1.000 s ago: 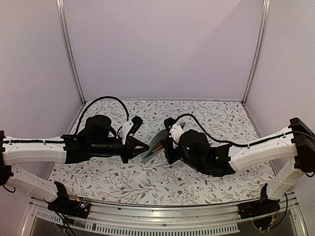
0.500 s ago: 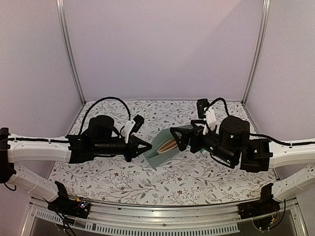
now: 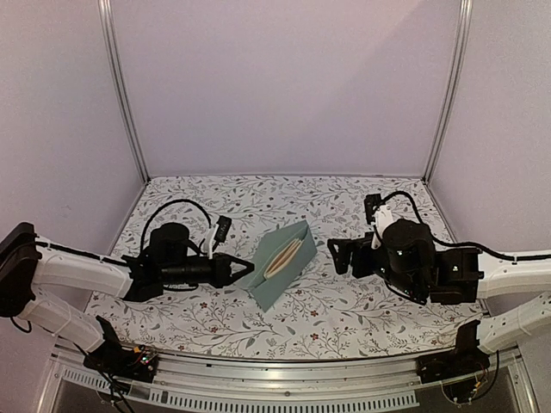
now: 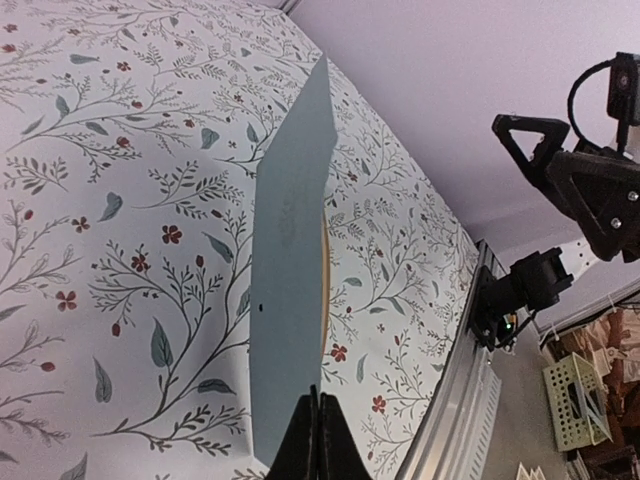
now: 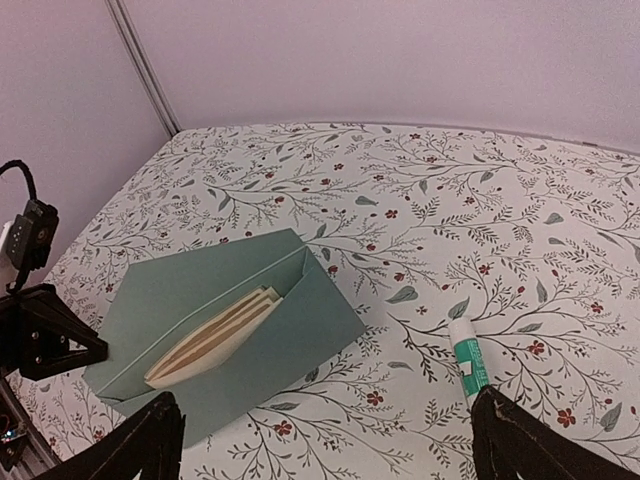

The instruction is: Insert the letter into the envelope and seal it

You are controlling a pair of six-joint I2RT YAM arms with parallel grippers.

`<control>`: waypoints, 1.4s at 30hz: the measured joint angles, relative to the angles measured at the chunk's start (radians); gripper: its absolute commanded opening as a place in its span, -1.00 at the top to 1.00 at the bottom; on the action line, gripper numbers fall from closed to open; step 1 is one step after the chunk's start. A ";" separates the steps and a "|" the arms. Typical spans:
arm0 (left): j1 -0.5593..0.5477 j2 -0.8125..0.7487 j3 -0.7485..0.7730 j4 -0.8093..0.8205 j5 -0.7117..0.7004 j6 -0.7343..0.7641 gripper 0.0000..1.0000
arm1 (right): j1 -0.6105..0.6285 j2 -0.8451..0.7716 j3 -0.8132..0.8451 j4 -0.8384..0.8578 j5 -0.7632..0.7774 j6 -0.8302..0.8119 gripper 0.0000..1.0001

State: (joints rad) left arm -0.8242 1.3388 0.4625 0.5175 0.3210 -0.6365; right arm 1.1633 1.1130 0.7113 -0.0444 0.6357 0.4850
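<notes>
While left tool (image 3: 244, 269) pinches envelope (image 3: 274, 286) corner, letter (image 5: 215, 335) tucked inside, right tool (image 3: 340, 256) spread wide, glue stick (image 5: 466, 362) nearby

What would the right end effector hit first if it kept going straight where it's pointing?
Most likely the envelope, whose open edge faces the right end effector across bare table. The glue stick lies off to one side. Depth is unclear, so it might touch the table first.
</notes>
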 measured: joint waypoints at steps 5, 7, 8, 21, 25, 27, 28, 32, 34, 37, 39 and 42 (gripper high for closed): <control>0.001 0.031 -0.021 0.064 -0.014 -0.080 0.98 | -0.005 -0.003 -0.011 -0.001 0.002 0.016 -0.98; 0.002 0.051 -0.022 0.085 -0.021 -0.106 0.90 | -0.007 0.002 -0.012 0.000 0.001 0.017 -0.98; 0.002 0.058 -0.023 0.092 -0.024 -0.116 0.88 | -0.009 0.006 -0.012 0.000 -0.002 0.017 -0.98; 0.004 0.068 -0.040 0.074 -0.134 -0.152 -0.28 | -0.029 0.108 -0.012 -0.001 -0.058 0.016 -0.97; 0.002 0.022 -0.053 0.005 -0.245 -0.138 -0.99 | -0.040 0.108 -0.012 -0.002 -0.071 0.014 -0.97; -0.002 -0.029 -0.063 -0.043 -0.317 -0.132 -0.99 | -0.050 0.108 -0.012 -0.006 -0.079 0.013 -0.97; -0.005 -0.057 -0.068 -0.064 -0.357 -0.122 -0.99 | -0.059 0.108 -0.012 -0.011 -0.087 0.013 -0.98; -0.010 -0.162 -0.071 -0.129 -0.476 -0.069 -0.99 | -0.124 0.108 -0.012 -0.040 -0.126 0.015 -0.98; -0.010 -0.203 -0.071 -0.146 -0.520 -0.037 -0.99 | -0.171 0.108 -0.012 -0.059 -0.147 0.017 -0.97; -0.005 -0.262 -0.072 -0.157 -0.573 0.007 -0.95 | -0.228 0.111 -0.012 -0.071 -0.181 0.016 -0.95; -0.003 -0.302 -0.073 -0.158 -0.603 0.038 -0.89 | -0.262 0.120 -0.012 -0.074 -0.207 0.013 -0.93; -0.002 -0.334 -0.071 -0.158 -0.623 0.089 -0.81 | -0.303 0.150 -0.012 -0.076 -0.256 0.004 -0.89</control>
State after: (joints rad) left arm -0.8257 1.0050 0.3920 0.3595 -0.3019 -0.5472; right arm 0.8604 1.2629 0.6994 -0.1207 0.3798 0.4889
